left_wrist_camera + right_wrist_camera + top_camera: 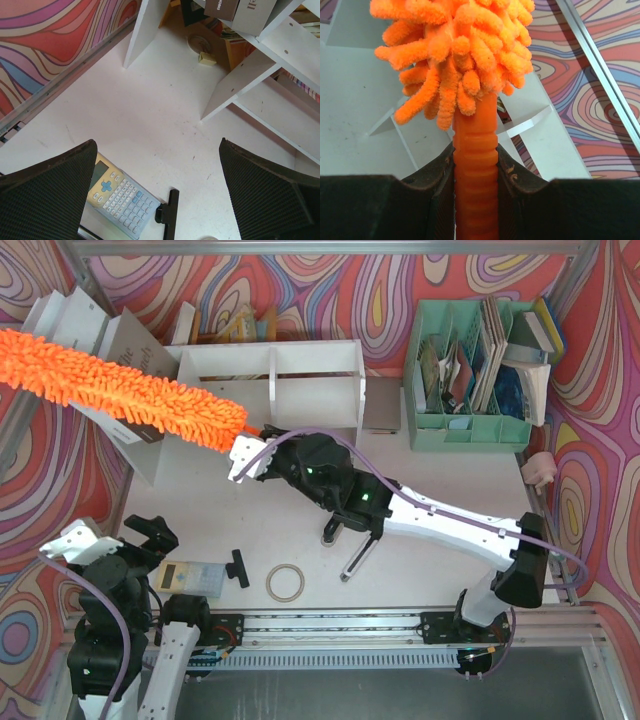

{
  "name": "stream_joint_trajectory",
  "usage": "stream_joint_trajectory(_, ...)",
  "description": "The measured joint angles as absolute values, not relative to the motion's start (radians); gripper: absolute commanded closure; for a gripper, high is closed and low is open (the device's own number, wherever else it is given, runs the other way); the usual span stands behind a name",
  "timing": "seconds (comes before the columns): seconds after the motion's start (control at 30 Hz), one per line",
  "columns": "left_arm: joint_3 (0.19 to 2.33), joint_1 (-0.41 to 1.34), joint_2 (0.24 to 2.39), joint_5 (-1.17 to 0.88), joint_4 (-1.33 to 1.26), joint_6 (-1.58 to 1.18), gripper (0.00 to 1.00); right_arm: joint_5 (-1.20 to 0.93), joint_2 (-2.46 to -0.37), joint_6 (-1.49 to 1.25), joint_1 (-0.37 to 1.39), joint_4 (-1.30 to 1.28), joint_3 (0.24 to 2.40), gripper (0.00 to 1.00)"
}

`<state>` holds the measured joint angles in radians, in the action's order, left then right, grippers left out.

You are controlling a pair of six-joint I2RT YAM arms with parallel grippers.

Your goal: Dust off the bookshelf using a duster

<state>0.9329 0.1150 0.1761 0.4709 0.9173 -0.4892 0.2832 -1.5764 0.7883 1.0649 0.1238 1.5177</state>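
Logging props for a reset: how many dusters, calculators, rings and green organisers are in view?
Fluffy orange microfibre duster: 1
Pale rectangular calculator: 1
Flat wooden ring: 1
Mint green plastic file organiser: 1
Total: 4

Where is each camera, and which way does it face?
Top external: above, behind the robot, down on the white wooden bookshelf; both arms show.
Left wrist: left arm, down at a pale rectangular calculator; open left claw shows.
Right wrist: right arm, along the fluffy orange microfibre duster; right claw grips it.
Top and right wrist share the duster.
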Motion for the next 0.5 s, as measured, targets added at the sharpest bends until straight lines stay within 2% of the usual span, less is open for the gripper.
stream_joint_trajectory(0.5, 0.933, 0.115, 0.175, 0.471, 0.917, -0.489, 0.02, 0.281, -1.620, 0.742, 0.957, 0.092, 1.583, 1.00)
